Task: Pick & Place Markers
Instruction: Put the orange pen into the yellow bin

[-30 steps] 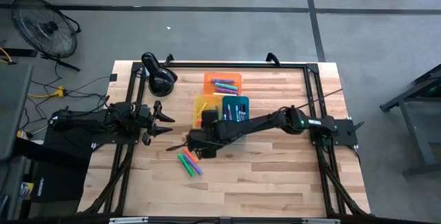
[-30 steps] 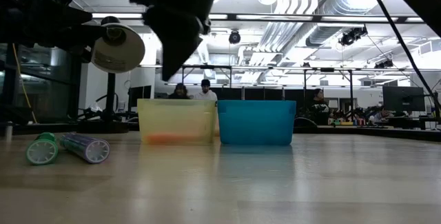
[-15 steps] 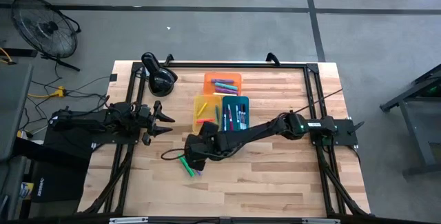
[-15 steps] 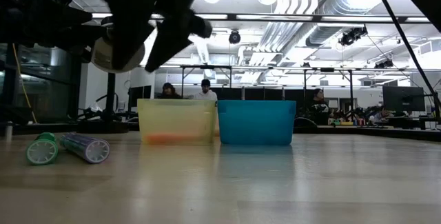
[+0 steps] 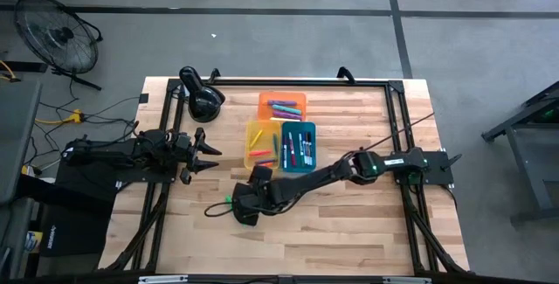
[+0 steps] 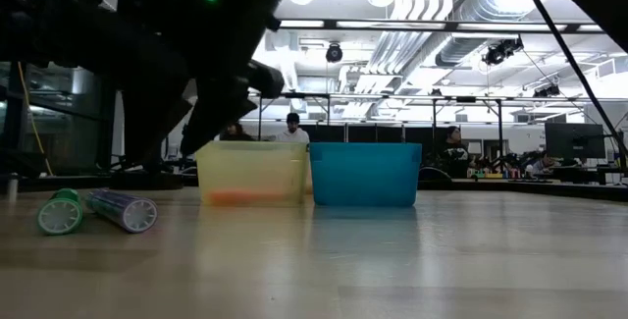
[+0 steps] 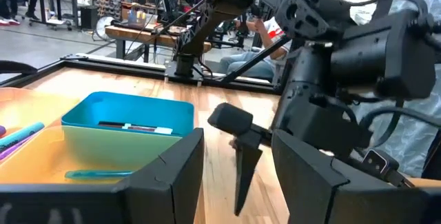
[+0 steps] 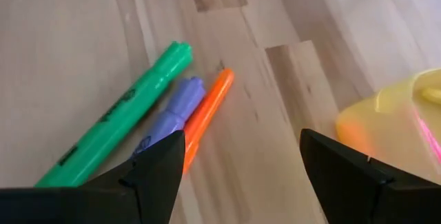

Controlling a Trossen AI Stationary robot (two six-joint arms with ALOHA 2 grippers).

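Three loose markers lie side by side on the wood: green [image 8: 117, 114], purple [image 8: 169, 117] and orange [image 8: 207, 114]. The low view shows the green marker's end [image 6: 61, 213] and the purple marker [image 6: 123, 209]. My right gripper [image 8: 241, 141] hangs open just above them, slanting down, and hides most of them from above, where my right gripper [image 5: 238, 205] leaves only a green tip [image 5: 229, 200] showing. More markers lie in the orange tray [image 5: 282, 105], yellow tray [image 5: 260, 140] and blue tray [image 5: 299, 144]. My left gripper [image 5: 205, 153] waits open at the table's left.
A black desk lamp [image 5: 201, 96] stands at the far left of the table. The yellow tray [image 6: 250, 172] and blue tray [image 6: 365, 174] stand just beyond the loose markers. Bare wood stretches toward the near edge [image 5: 288, 249]. People sit in the room behind the table.
My right gripper has gone from beside the yellow tray toward the table's near left and down, ending over the loose markers. It has rolled about its own axis, and its fingers stand farther apart in the low view. The markers have not moved.
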